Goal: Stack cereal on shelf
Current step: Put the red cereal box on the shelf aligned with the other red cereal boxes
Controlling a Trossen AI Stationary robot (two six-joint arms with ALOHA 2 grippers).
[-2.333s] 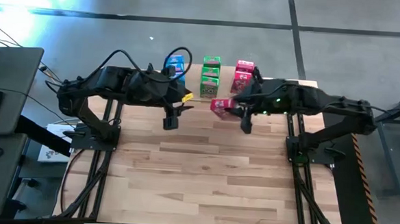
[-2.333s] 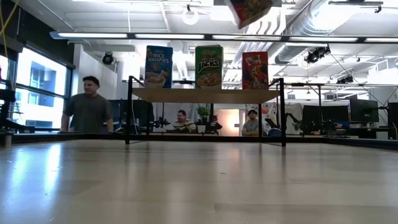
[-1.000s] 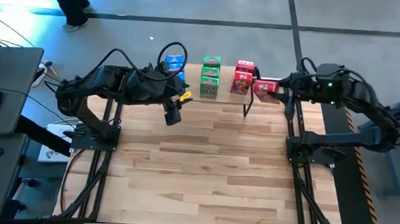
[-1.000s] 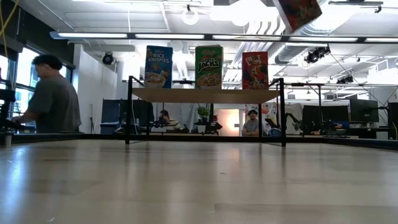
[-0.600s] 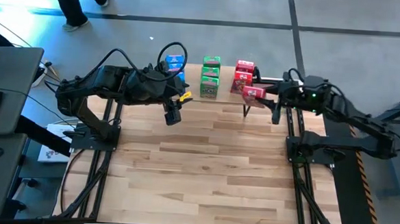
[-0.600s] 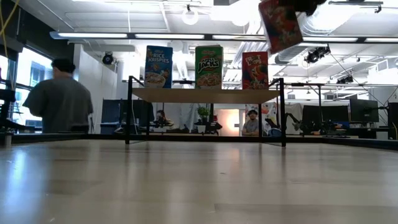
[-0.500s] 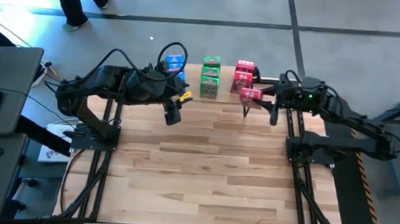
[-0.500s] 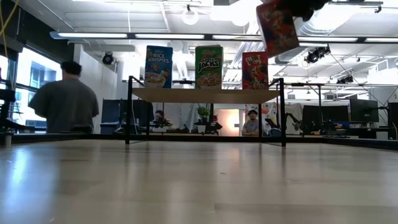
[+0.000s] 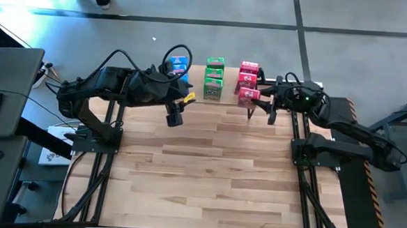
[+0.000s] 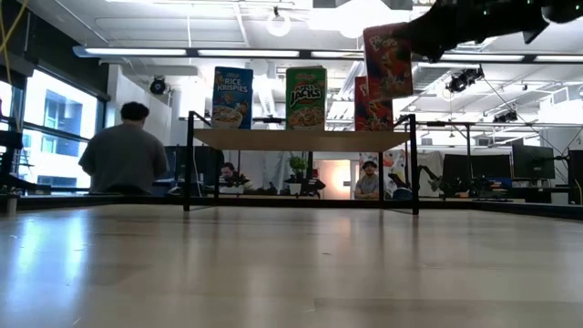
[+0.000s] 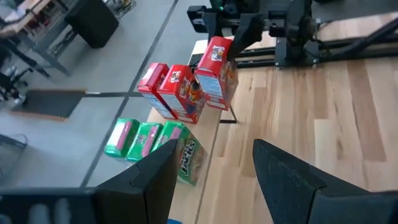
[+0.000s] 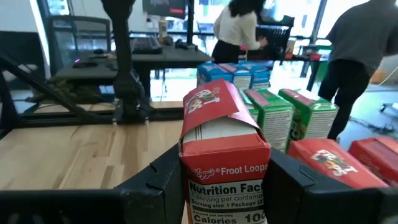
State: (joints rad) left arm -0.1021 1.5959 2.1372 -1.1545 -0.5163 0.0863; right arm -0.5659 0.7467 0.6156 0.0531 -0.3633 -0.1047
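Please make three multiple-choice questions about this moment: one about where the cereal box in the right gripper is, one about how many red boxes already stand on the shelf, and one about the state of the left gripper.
1. Where is the red box that the right gripper holds?
A. Flat on the table
B. In the air at the shelf's red end
C. Above the blue boxes

2. How many red boxes on the shelf are there already, not counting the held one?
A. None
B. Two
C. Four

3. What is the state of the left gripper?
A. Open and empty
B. Shut on a green box
C. Shut on a blue box

Answers:
1 B: the low view shows it raised above the shelf top, in front of the standing red box.
2 B: the left wrist view shows two side by side beyond the held one.
3 A: its fingers stand apart with nothing between them.
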